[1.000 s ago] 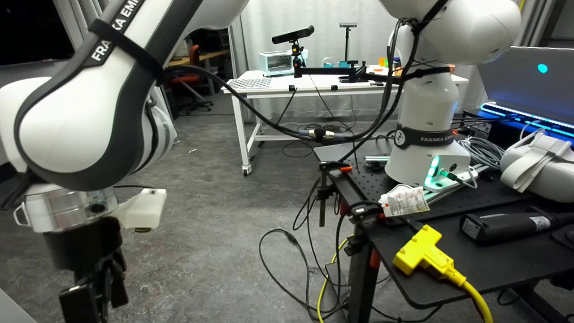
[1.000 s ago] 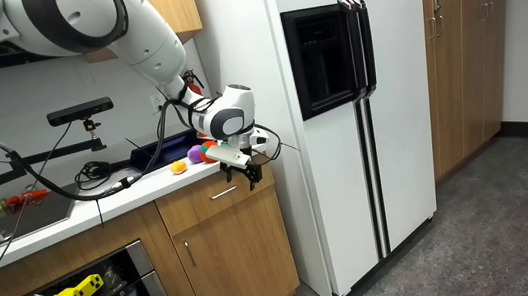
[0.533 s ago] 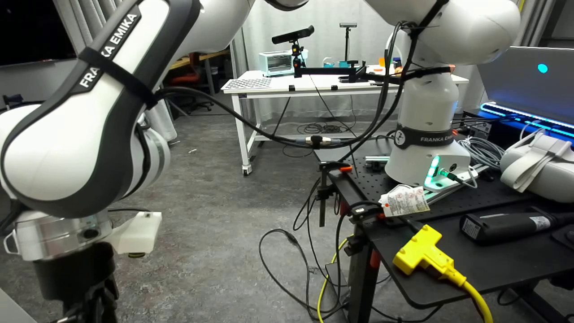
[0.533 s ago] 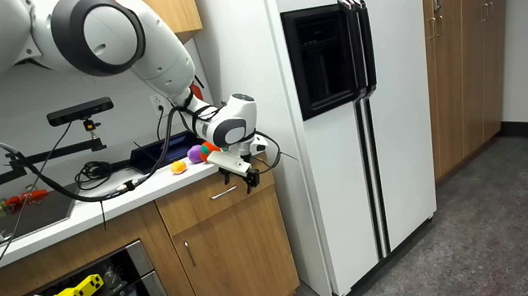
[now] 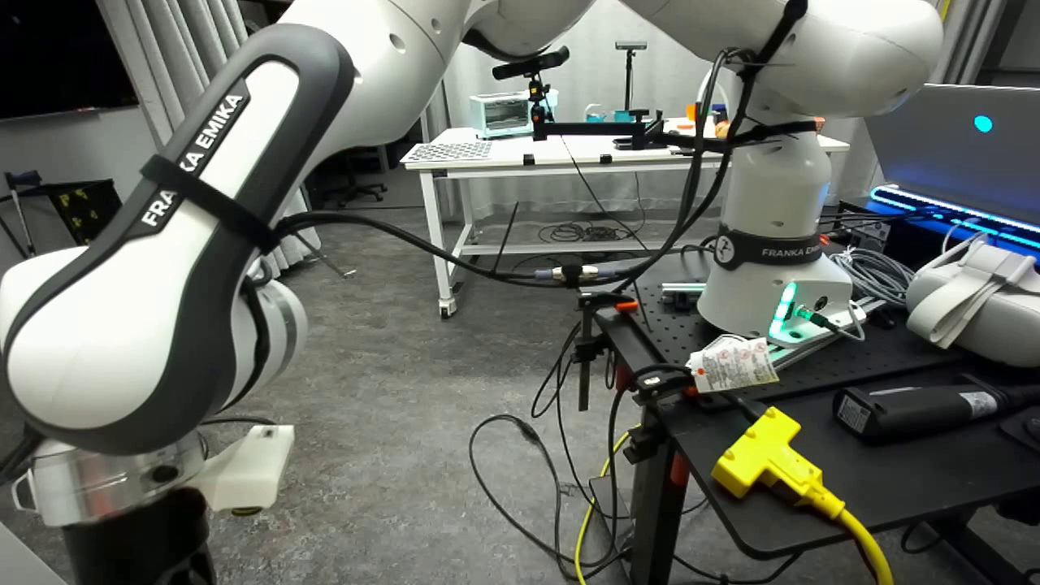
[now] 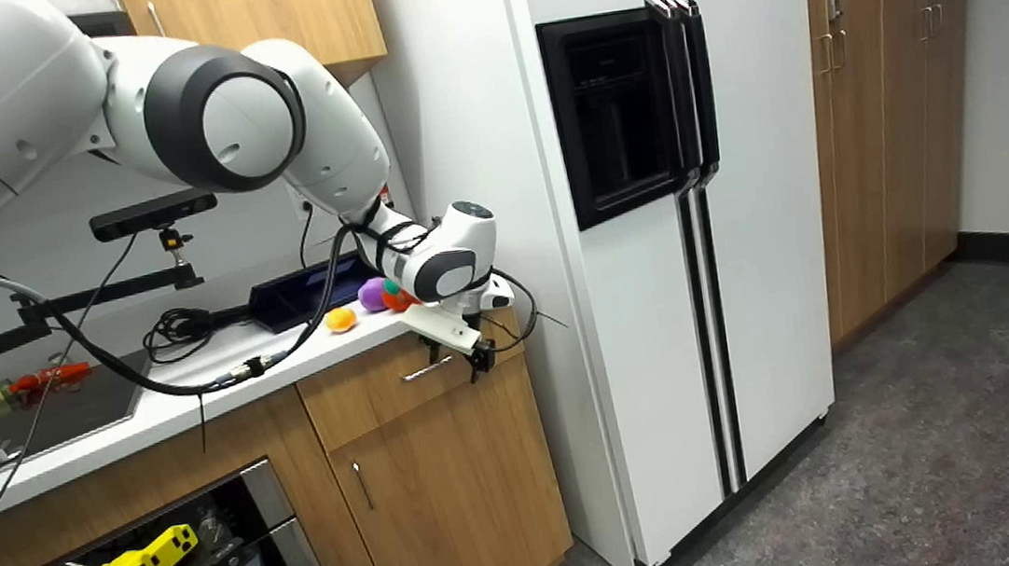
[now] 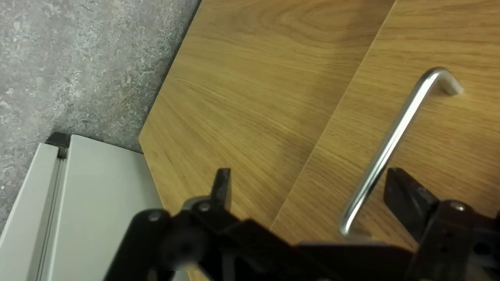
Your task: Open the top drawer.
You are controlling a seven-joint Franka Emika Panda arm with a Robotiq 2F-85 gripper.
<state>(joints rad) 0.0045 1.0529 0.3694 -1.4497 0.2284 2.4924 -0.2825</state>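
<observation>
With its fingers spread and nothing pinched, a gripper stands at the slim metal handle of the top drawer, set closed in a wooden cabinet beside a white refrigerator. In the wrist view the handle runs between the fingers near its refrigerator end, just beside the finger farther from the refrigerator; whether they touch cannot be told. The drawer should prove rigid and slide out with modest resistance, though its contents, and so its weight, are hidden. The handle looks hard and unlikely to bend, but smooth enough to slip from a shallow pinch. The better hold would be deep around the handle, farther from the refrigerator, toward the middle, followed by a straight pull parallel to the refrigerator's side; tugging at the refrigerator end might skew the drawer and make it bind.
</observation>
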